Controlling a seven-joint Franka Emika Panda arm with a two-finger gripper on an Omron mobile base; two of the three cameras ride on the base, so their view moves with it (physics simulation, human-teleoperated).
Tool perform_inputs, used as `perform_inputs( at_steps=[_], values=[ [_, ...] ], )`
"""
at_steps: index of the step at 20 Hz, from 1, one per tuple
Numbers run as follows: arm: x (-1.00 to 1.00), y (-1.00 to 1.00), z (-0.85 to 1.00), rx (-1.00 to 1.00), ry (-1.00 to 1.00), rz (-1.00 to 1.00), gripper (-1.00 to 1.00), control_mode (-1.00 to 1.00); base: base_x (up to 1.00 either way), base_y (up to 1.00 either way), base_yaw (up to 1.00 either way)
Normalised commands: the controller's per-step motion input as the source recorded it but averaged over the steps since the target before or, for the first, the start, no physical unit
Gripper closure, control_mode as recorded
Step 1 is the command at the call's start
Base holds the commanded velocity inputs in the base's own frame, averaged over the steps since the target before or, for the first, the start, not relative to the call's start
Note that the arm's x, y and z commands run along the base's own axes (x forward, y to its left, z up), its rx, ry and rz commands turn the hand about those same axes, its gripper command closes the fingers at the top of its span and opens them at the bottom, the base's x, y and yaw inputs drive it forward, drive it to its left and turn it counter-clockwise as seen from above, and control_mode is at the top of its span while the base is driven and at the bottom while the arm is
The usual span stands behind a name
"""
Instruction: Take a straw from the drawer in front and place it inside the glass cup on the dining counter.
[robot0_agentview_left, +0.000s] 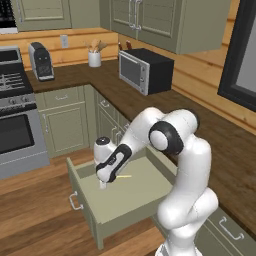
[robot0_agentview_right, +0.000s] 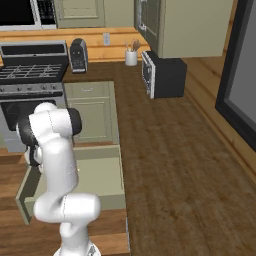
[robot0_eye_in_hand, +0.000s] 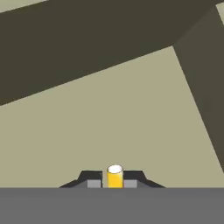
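The sage-green drawer (robot0_agentview_left: 131, 201) stands pulled open below the counter, and its pale floor (robot0_eye_in_hand: 109, 113) spreads out in the hand view. My gripper (robot0_agentview_left: 103, 184) reaches down into the drawer near its left side. A thin pale-yellow straw (robot0_agentview_left: 123, 176) is held in the gripper above the drawer floor, sticking out to the right of the hand. In the hand view the straw's yellow end (robot0_eye_in_hand: 114, 176) sits pinched between the two dark fingertips (robot0_eye_in_hand: 93, 179), so the gripper (robot0_eye_in_hand: 114, 180) is shut on it. In the right base view the arm hides the hand over the drawer (robot0_agentview_right: 102, 175). The glass cup and dining counter are out of view.
A dark wood countertop (robot0_agentview_left: 225, 150) runs along the right, carrying a microwave (robot0_agentview_left: 145, 70). A white utensil crock (robot0_agentview_left: 94, 57) and a coffee machine (robot0_agentview_left: 41, 61) stand at the back. A stove (robot0_agentview_left: 15, 110) is on the left. The drawer's walls (robot0_eye_in_hand: 201, 87) rise close around the hand.
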Motion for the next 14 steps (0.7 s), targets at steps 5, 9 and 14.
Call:
perform_inputs(
  at_steps=[5,9,14],
  values=[
    [-0.35,0.0,1.0,0.18,-0.05,0.0,1.0,-1.0,0.0,0.0,0.0],
    [0.15,0.0,1.0,0.18,0.0,0.0,1.0,-1.0,0.0,0.0,0.0],
    [0.43,0.01,1.0,0.12,0.0,0.0,1.0,-1.0,0.0,0.0,0.0]
  ],
)
